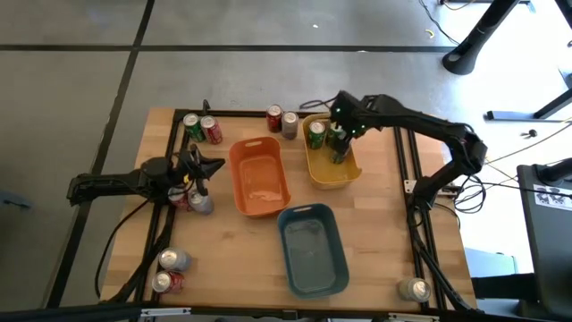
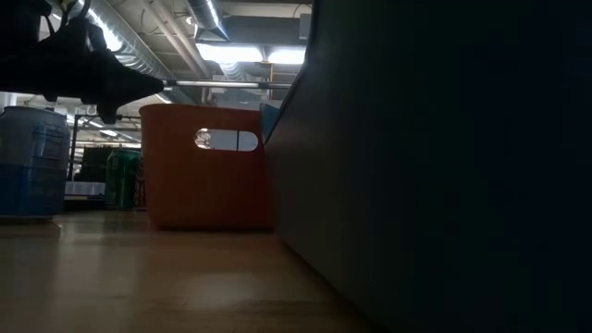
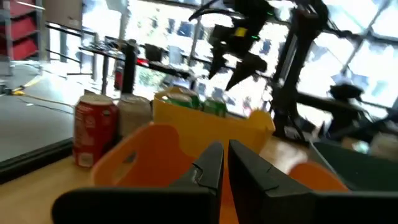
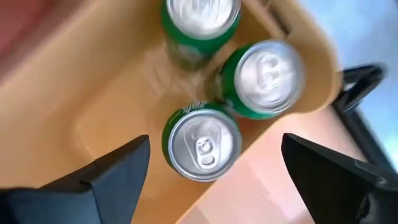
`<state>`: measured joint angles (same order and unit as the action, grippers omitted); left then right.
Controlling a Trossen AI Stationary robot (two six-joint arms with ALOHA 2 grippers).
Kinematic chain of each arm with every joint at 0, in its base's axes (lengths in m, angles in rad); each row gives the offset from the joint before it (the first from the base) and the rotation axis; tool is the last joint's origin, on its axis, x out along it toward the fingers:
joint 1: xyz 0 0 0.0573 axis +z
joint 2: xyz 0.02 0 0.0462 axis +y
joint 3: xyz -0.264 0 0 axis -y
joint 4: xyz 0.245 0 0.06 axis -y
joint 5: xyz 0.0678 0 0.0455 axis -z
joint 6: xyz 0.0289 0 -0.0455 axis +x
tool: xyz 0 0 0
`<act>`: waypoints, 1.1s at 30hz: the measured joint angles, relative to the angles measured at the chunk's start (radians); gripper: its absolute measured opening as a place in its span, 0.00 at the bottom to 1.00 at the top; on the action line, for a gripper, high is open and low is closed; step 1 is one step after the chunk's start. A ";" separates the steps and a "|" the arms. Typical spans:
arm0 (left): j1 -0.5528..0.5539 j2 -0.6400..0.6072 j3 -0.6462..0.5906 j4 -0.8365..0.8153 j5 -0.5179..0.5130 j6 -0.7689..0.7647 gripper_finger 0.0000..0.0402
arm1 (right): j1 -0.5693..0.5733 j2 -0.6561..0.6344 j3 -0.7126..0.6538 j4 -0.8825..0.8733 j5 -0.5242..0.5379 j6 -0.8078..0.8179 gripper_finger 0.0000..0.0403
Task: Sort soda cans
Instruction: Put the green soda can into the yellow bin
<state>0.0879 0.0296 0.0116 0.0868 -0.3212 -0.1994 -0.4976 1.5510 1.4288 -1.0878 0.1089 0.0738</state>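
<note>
Three green soda cans (image 4: 202, 142) stand upright on the floor of the yellow bin (image 1: 332, 175) at the far right. My right gripper (image 4: 214, 142) hangs open above them, fingers pointing steeply down and touching nothing; the high view shows it over the bin (image 1: 340, 128). At the table's left, my left gripper (image 1: 217, 165) is shut and level, its tips (image 3: 224, 152) facing the orange bin (image 1: 261, 179). More cans stand on the table: a green and red pair (image 1: 202, 128) and a red and silver pair (image 1: 281, 121) at the far edge.
A blue-grey bin (image 1: 313, 249) lies near the front edge and fills the right of the low view. Two cans (image 1: 190, 201) stand under the left arm, two (image 1: 168, 271) at the near left corner, and one (image 1: 413, 288) at the near right. Bare wood lies right of the blue-grey bin.
</note>
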 joint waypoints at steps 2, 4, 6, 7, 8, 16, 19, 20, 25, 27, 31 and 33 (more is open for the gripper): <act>0.000 0.000 0.008 0.027 -0.008 0.001 0.10 | 0.000 -0.037 0.010 0.006 0.002 -0.002 0.90; 0.000 0.000 0.036 0.035 -0.021 0.010 0.17 | 0.001 -0.073 0.010 0.013 0.001 -0.002 0.90; 0.001 0.001 0.070 0.034 -0.043 0.029 0.26 | 0.001 -0.103 0.010 0.016 -0.001 -0.002 0.90; 0.003 0.004 0.092 0.032 -0.057 0.046 0.32 | 0.001 -0.116 0.010 0.020 -0.003 -0.002 0.90; 0.007 0.011 0.117 0.032 -0.075 0.059 0.37 | 0.001 -0.125 0.010 0.026 -0.004 -0.002 0.90; 0.089 0.217 0.437 -0.264 -0.213 0.016 0.74 | 0.001 -0.139 0.010 0.081 -0.015 -0.058 0.90; 0.137 0.354 0.590 -0.440 -0.220 -0.050 0.80 | 0.001 -0.139 0.010 0.113 -0.021 -0.078 0.90; 0.153 0.401 0.641 -0.488 -0.224 -0.060 0.81 | 0.001 -0.139 0.010 0.121 -0.023 -0.081 0.90; 0.246 0.628 0.881 -0.794 -0.250 -0.106 0.80 | 0.001 -0.139 0.010 0.149 -0.023 -0.100 0.90; 0.289 0.723 0.958 -0.930 -0.251 -0.121 0.79 | 0.001 -0.139 0.010 0.151 -0.024 -0.106 0.90; 0.354 0.891 1.081 -1.124 -0.251 -0.135 0.77 | 0.001 -0.139 0.010 0.152 -0.024 -0.109 0.90; 0.380 0.954 1.122 -1.186 -0.250 -0.134 0.76 | 0.001 -0.139 0.010 0.152 -0.024 -0.113 0.90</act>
<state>0.4678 0.9838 1.1334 -1.0995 -0.5717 -0.3337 -0.4969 1.4117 1.4387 -0.9360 0.0853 -0.0389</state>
